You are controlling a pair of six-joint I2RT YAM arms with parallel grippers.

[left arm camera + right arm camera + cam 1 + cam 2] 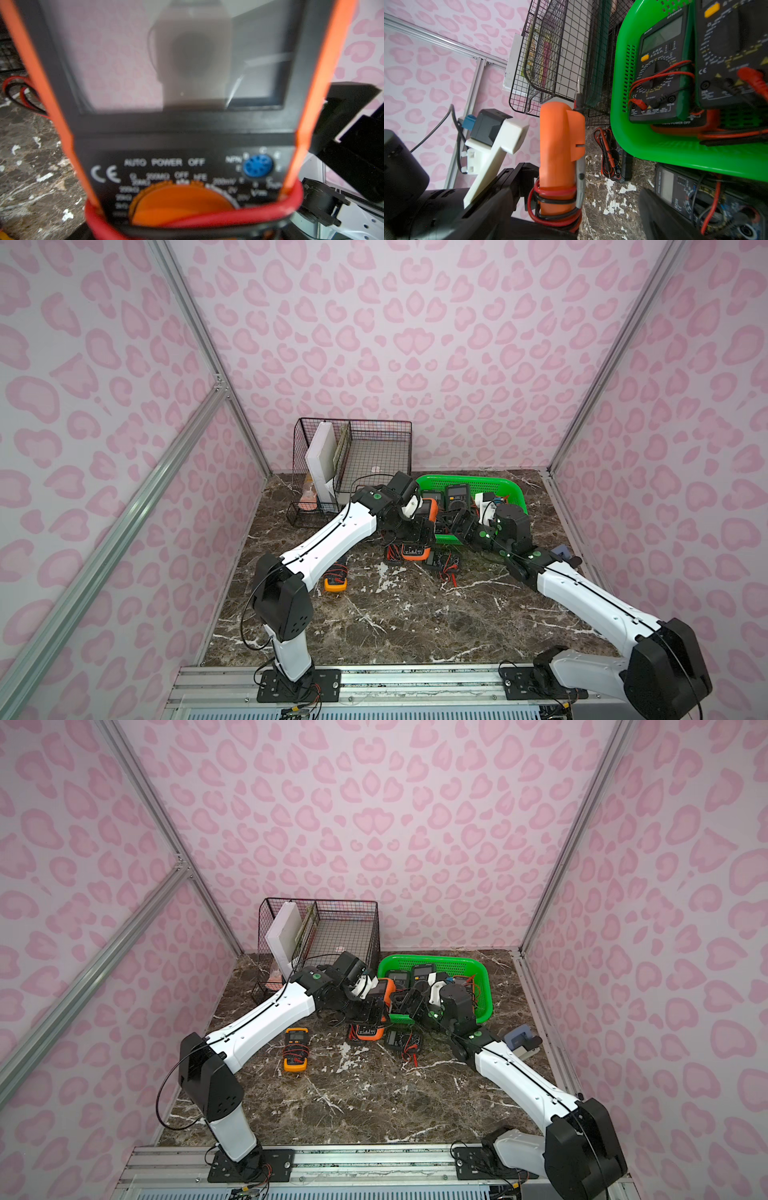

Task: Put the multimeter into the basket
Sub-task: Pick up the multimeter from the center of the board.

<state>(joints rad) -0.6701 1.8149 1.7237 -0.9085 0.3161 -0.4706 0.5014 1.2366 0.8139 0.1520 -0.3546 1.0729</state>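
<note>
Clamped in the left gripper [411, 529]: the orange multimeter [428, 509], gripped low on the body, red and black leads [550, 193] wound round it. Held on end, clear of the tabletop [395, 614], just outside the green basket [469, 480] on the side toward the wire organizer [353, 448]; not inside. Inside the basket, several dark multimeters [457, 494]. Close beside the held one, near the basket's front rim, the right gripper [459, 522], spread wide with nothing between. Lying on the tabletop below, a black meter [442, 561], and farther off a yellow meter [296, 1052].
</note>
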